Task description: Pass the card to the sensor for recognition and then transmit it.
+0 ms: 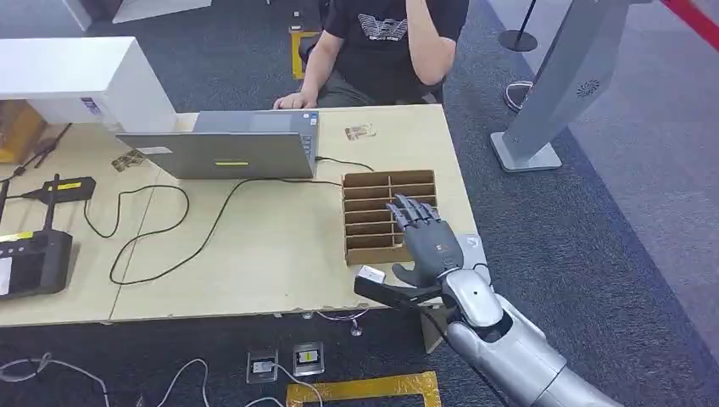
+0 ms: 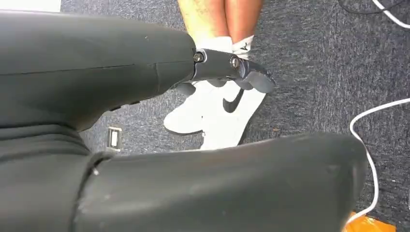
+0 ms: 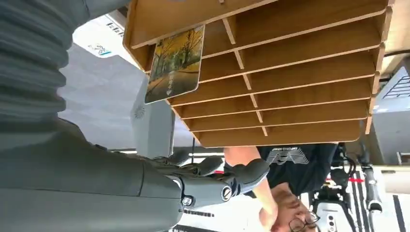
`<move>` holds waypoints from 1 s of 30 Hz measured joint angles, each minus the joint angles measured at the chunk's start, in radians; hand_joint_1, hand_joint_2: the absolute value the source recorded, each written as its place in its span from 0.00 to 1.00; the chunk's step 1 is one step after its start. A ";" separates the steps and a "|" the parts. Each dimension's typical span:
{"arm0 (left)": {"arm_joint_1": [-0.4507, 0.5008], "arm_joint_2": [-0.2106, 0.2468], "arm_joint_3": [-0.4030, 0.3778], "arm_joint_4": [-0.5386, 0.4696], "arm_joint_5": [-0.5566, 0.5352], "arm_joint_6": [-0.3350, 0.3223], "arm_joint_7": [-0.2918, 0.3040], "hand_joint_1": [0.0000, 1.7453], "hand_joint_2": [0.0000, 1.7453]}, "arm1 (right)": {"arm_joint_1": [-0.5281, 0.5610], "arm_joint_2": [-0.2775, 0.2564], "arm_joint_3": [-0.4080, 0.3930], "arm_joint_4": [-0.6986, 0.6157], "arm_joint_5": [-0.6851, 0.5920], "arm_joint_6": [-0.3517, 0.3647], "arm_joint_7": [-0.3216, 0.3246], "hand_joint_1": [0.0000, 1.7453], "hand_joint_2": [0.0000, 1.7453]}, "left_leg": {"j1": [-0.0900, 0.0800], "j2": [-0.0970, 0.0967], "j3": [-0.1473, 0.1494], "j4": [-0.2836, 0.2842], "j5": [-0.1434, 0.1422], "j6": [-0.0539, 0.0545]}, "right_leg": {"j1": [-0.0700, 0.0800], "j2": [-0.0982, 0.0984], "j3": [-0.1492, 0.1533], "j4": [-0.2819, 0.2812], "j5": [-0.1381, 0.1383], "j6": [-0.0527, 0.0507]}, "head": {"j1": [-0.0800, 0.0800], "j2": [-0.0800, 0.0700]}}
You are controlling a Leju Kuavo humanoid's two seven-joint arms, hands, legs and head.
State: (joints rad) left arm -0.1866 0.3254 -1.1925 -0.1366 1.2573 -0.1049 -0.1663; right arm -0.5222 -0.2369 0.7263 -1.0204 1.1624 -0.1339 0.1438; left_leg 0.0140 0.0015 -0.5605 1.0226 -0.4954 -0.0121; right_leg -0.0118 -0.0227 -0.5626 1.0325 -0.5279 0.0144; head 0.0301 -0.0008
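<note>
Card (image 3: 175, 63) stands upright in the nearest slot of the wooden rack (image 1: 388, 216), edge up so it can be pinched. Right hand (image 1: 424, 242) hovers over the rack, fingers spread, empty. Left hand (image 2: 232, 72) hangs over the floor, open, empty.

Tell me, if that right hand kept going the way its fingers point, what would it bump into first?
Most likely the slotted wooden card box: the right hand hovers open at its near edge, fingers aimed across it. Height above it is hard to judge.

Silver arm (image 1: 509, 339), grey ribbed cover (image 3: 29, 43), dark screw-jointed fingers (image 1: 413, 214).
</note>
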 joint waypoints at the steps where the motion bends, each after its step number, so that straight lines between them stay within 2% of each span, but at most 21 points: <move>1: 0.000 0.000 0.000 0.000 0.000 0.000 0.000 0.00 0.00 | 0.000 0.000 -0.002 0.002 0.000 0.002 0.002 0.00 1.00 | 0.000 0.000 0.000 0.000 0.000 0.000 | 0.000 0.000 0.000 0.000 0.000 0.000 | 0.000 0.000; 30: 0.000 0.000 0.000 0.000 0.006 0.000 0.007 0.00 0.00 | 0.010 -0.001 -0.027 0.043 -0.002 0.039 0.008 0.00 1.00 | 0.000 0.000 0.000 0.000 0.000 0.000 | 0.000 0.000 0.000 0.000 0.000 0.000 | 0.000 0.000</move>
State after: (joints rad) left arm -0.1866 0.3254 -1.1925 -0.1366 1.2634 -0.1049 -0.1591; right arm -0.5122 -0.2377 0.6992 -0.9773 1.1608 -0.0950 0.1514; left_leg 0.0140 0.0016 -0.5604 1.0226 -0.4955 -0.0122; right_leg -0.0118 -0.0225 -0.5627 1.0324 -0.5279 0.0144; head 0.0301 -0.0008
